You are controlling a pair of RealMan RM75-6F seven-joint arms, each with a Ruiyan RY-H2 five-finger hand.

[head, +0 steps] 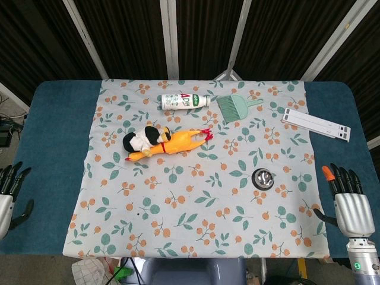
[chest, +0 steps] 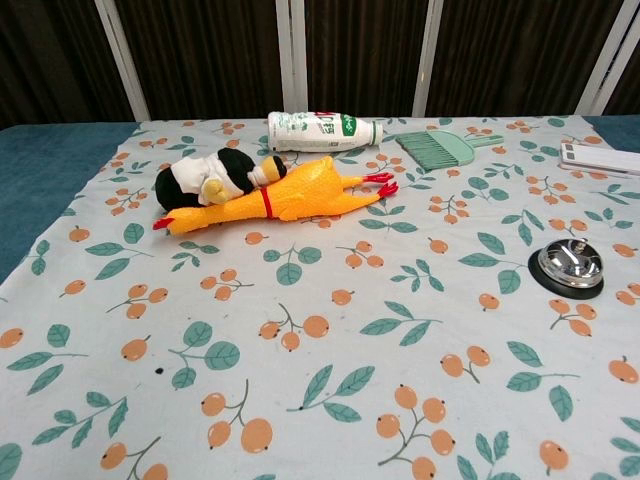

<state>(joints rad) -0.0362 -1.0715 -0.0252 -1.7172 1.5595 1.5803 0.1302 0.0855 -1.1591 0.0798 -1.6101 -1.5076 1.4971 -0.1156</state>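
My left hand [head: 9, 196] hovers at the table's left edge over the blue cover, fingers spread, holding nothing. My right hand [head: 349, 205] sits at the right edge, fingers apart and empty, nearest the silver call bell [head: 263, 178] [chest: 570, 267]. A yellow rubber chicken [head: 178, 142] [chest: 280, 195] lies on its side mid-cloth, with a black-and-white plush toy [head: 139, 138] [chest: 205, 177] against it. Behind them lies a white bottle [head: 184, 101] [chest: 322, 131] and a green comb-like brush [head: 233, 107] [chest: 435, 149]. Neither hand shows in the chest view.
A floral cloth [head: 196, 208] covers the middle of the blue table [head: 56, 136]. A white flat bar-shaped object [head: 315, 124] [chest: 600, 157] lies at the back right, half off the cloth. Dark panels stand behind the table.
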